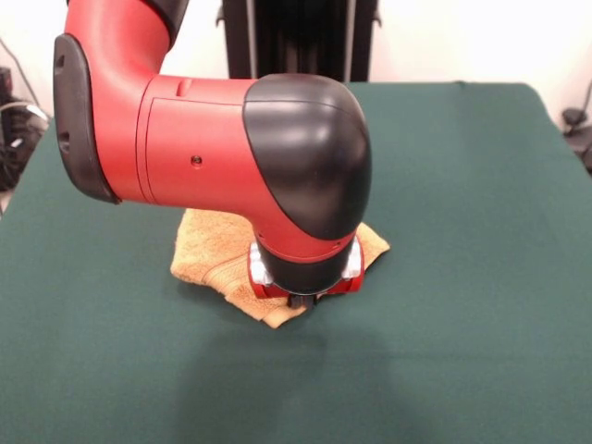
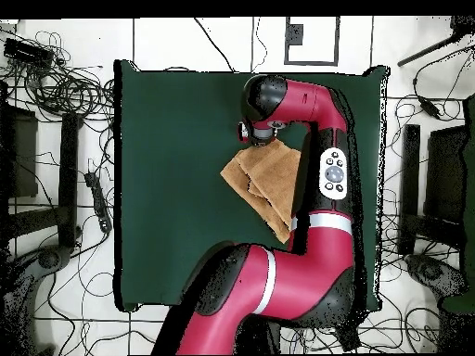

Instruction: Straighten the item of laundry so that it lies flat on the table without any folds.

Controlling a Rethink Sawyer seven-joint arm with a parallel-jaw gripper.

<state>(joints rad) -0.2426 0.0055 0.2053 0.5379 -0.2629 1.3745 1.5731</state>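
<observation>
The item of laundry is an orange-tan towel lying rumpled on the green table, with folded layers and one corner pointing toward the near edge. From overhead the towel looks like an uneven folded shape right of the table's middle. My gripper is down at the towel's near corner. The bulky red and black wrist hides almost all of it, so only a dark tip shows. The wrist also hides the towel's middle.
My arm runs along the table's right side in the overhead view and covers the towel's right edge. Tangled cables and dark stands lie on the floor around the table.
</observation>
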